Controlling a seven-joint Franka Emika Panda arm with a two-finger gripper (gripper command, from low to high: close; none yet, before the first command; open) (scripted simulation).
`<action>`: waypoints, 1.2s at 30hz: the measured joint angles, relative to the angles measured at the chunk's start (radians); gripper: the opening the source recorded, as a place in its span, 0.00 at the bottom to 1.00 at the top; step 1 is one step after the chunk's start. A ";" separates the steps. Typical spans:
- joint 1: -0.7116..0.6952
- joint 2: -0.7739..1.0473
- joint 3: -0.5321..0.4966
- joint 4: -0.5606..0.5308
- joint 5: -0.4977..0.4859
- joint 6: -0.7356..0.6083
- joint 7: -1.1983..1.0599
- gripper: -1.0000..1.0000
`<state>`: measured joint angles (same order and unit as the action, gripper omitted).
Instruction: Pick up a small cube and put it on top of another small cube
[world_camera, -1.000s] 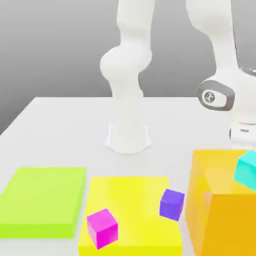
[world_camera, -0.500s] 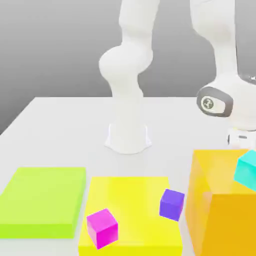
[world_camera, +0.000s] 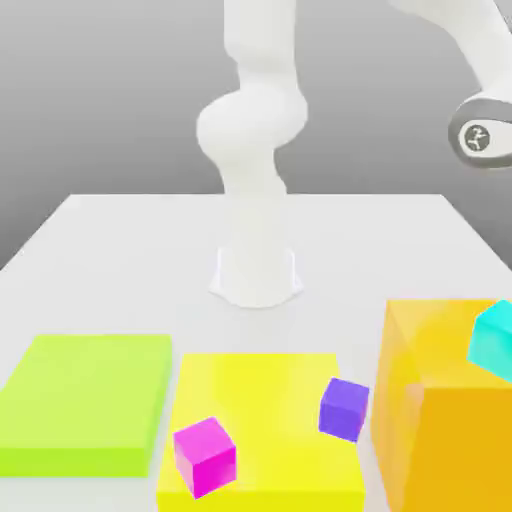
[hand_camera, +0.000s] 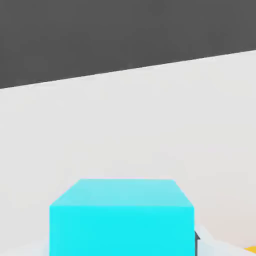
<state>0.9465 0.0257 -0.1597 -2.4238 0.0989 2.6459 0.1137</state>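
Note:
The small cube (world_camera: 493, 340), cyan, rests tilted on top of the large orange block (world_camera: 435, 400) at the exterior view's right edge. In the hand view the same cyan cube (hand_camera: 121, 215) looms very close. Pale parts of my gripper (hand_camera: 122, 247) hug both of its sides, so the gripper is shut on it. The magenta cube (world_camera: 205, 456), the other small cube, sits on the near left part of the yellow slab (world_camera: 260, 380). My arm's wrist joint (world_camera: 482, 136) hangs high at the exterior view's right.
A purple cube (world_camera: 344, 408) stands on the yellow slab's right side, close to the orange block. A flat lime-green slab (world_camera: 85, 400) lies at the exterior view's left. The arm's white base (world_camera: 257, 270) rises from the table's middle.
The arm's wrist has swung up and toward the exterior view's right. The cyan cube has stayed in place on the orange block. The gripper has gone from open to shut.

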 joint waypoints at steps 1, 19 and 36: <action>-0.027 -0.004 -0.011 0.024 -0.002 -0.020 -0.029 0.00; -0.147 -0.050 -0.364 0.151 -0.048 -0.229 -0.216 0.00; -0.582 0.132 -0.303 0.045 0.027 -0.130 -0.173 1.00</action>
<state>0.3648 0.1575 -0.4627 -2.3792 0.1260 2.5157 -0.0590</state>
